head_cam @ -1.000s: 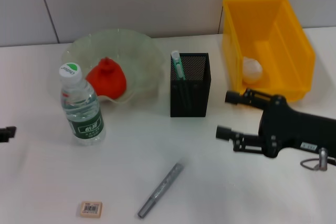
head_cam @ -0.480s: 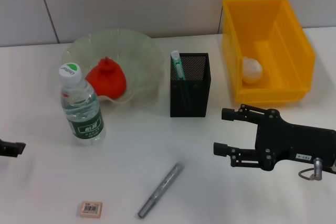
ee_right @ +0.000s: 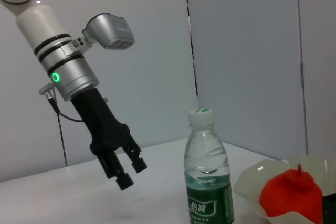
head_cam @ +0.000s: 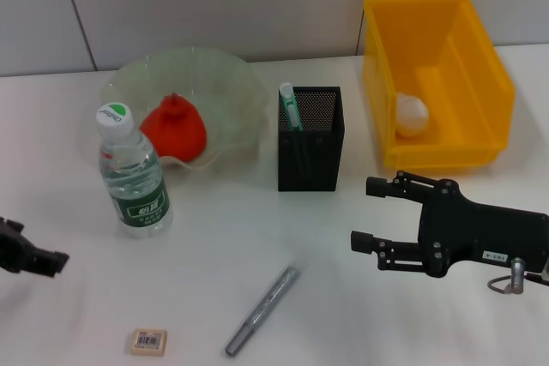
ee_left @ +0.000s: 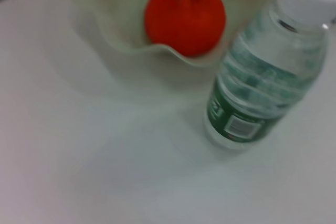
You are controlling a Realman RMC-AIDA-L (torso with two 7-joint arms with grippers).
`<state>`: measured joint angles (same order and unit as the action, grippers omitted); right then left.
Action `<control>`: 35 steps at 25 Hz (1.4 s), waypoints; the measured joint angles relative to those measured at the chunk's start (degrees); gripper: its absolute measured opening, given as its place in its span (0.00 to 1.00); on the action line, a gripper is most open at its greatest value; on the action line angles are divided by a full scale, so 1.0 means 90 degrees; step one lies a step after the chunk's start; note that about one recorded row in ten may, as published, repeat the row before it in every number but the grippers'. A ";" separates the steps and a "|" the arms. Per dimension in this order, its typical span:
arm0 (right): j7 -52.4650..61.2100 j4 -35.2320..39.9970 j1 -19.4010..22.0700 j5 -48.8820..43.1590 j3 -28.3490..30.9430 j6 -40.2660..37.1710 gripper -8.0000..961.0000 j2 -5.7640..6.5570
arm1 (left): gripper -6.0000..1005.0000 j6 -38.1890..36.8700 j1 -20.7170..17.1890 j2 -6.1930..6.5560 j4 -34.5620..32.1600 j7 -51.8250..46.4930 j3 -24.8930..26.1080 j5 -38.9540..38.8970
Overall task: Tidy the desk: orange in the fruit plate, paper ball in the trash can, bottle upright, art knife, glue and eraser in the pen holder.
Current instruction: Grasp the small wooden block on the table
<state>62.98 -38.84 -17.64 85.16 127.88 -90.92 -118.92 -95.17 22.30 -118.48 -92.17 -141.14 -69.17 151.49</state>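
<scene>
White counter [head_cam: 214, 246] under a grey panelled wall.

Nearest the front edge: eraser [head_cam: 149, 341] flat, label up, and glue [head_cam: 262, 311] lying on a slant just to its right, apart from it. Neither yet in the pen holder [head_cam: 310, 147].

Left hand [head_cam: 39, 259] low at the near-left edge, fingers wide apart, empty. Eraser ahead of it toward the centre, near but not touching. Bottle [head_cam: 135, 179] upright just beyond.

Right hand [head_cam: 366, 212] over the right half of the counter, fingers wide apart and pointing inward, empty. Glue below and inward of its fingertips, clearly apart. Pen holder just beyond and inward.

Farther back: art knife [head_cam: 290, 107] standing in the pen holder's left corner. Orange [head_cam: 174, 128] in the fruit plate [head_cam: 232, 83]. Paper ball [head_cam: 411, 115] in the trash can [head_cam: 463, 49]. Judged remaining: glue and eraser only.

Risks, as judged:
- Glue: round body, likely to roll or squirt out of an off-centre pinch, possibly toward the counter's front edge.
- Eraser: low and flat, so fingertips may jam on the counter or push it away rather than grip it.
- Bottle: close to the left hand's likely path, so a careless swing could topple it.
- Pen holder: light mesh, knife already inside. A tilted glue stick could catch the rim and tip or shove it.
</scene>
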 joint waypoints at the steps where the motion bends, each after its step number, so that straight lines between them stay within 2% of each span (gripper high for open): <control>1: 0.0000 0.0006 0.0004 0.0000 0.0002 0.0002 0.85 -0.0003 | 0.80 -0.0052 0.0010 0.0000 -0.0042 -0.0118 -0.0128 0.0047; 13: -0.0071 0.0146 0.0014 0.0034 0.0072 0.0088 0.85 -0.0009 | 0.80 -0.0182 0.0077 -0.0020 -0.0395 -0.1576 -0.1829 0.0707; 18: -0.0094 0.0158 0.0017 0.0013 0.0088 0.0105 0.85 -0.0007 | 0.80 -0.0505 0.0234 -0.0053 -0.0520 -0.2139 -0.1989 0.0271; 24: -0.0104 0.0157 0.0006 -0.0194 0.0134 0.0114 0.85 -0.0003 | 0.80 -0.0595 0.0433 -0.0075 -0.0556 -0.2627 -0.2534 0.0163; 29: -0.0146 0.0121 -0.0030 -0.0627 0.0090 0.0098 0.85 -0.0010 | 0.80 -0.0492 0.0371 -0.0080 -0.0505 -0.2650 -0.2630 0.0135; 35: -0.0155 0.0086 -0.0020 -0.0690 0.0096 0.0116 0.85 -0.0009 | 0.80 -0.0523 0.0306 -0.0078 -0.0471 -0.2654 -0.2662 0.0054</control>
<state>61.58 -38.07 -17.83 78.95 128.75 -89.88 -119.00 -99.88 25.05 -119.18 -96.40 -165.02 -93.13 151.97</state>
